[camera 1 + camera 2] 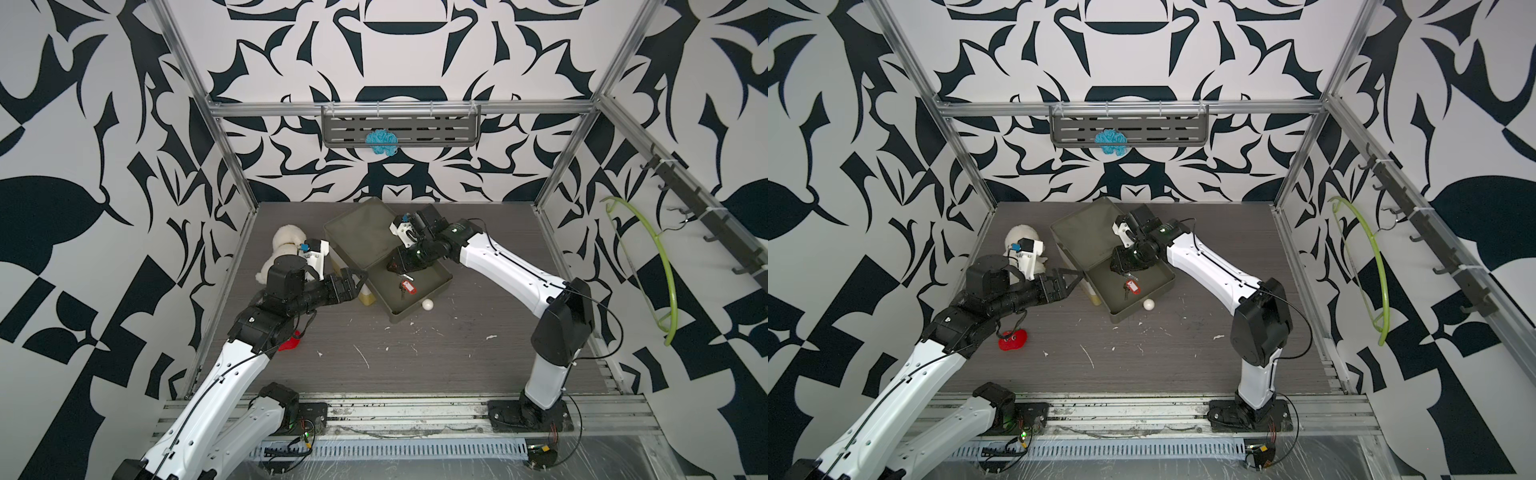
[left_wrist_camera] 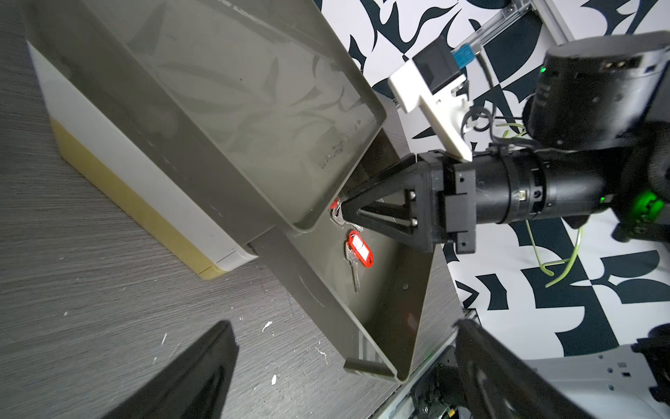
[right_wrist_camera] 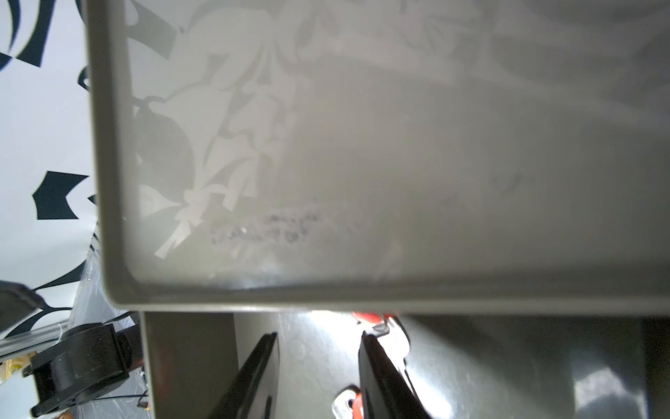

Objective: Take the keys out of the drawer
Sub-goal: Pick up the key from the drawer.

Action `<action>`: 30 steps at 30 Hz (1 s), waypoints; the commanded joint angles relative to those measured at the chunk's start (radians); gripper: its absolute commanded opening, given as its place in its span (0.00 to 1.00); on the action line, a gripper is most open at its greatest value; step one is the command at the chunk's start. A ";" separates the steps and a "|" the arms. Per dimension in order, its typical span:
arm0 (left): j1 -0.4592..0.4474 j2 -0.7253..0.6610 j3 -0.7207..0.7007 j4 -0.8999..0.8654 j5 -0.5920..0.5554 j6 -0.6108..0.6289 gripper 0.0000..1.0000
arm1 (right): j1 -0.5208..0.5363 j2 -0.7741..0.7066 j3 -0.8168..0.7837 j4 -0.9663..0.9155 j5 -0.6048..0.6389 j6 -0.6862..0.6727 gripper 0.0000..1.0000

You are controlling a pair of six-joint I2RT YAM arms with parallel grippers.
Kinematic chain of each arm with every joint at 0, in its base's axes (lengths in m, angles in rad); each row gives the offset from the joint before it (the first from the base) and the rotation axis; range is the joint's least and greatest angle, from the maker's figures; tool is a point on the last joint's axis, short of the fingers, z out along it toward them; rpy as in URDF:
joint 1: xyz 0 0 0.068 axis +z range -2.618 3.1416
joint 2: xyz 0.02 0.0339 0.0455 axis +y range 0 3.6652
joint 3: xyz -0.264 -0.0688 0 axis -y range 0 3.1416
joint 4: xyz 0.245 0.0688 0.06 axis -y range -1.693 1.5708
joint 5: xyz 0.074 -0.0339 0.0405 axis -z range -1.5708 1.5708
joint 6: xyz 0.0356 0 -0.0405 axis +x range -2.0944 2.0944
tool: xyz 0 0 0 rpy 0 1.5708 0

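Right gripper (image 3: 319,335) in the drawer (image 1: 434,276) — after the keys (image 1: 407,287)
Jaws part-open, empty, set to pinch; keys on the drawer floor, just beside one finger (image 3: 380,377); left gripper (image 1: 359,277) wide open, empty, outside

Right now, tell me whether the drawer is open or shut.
Open. The drawer sticks out from under the top tray, floor exposed, with red-tagged keys lying inside.

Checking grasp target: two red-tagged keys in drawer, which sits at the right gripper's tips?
The key half hidden under the edge of the top tray, beside the right gripper. The other red-tagged key lies exposed on the drawer floor.
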 commanded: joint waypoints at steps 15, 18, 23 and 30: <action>0.004 -0.013 0.002 -0.038 -0.014 0.035 0.99 | -0.003 0.032 0.077 -0.070 0.039 -0.049 0.40; 0.004 -0.018 -0.002 -0.037 -0.017 0.034 0.99 | -0.002 0.036 0.076 -0.076 0.043 -0.052 0.40; 0.004 -0.017 -0.001 -0.035 -0.020 0.033 0.99 | -0.002 0.049 0.090 -0.081 0.051 -0.057 0.39; 0.004 -0.019 -0.005 -0.036 -0.022 0.033 0.99 | -0.002 0.074 0.116 -0.107 0.081 -0.055 0.39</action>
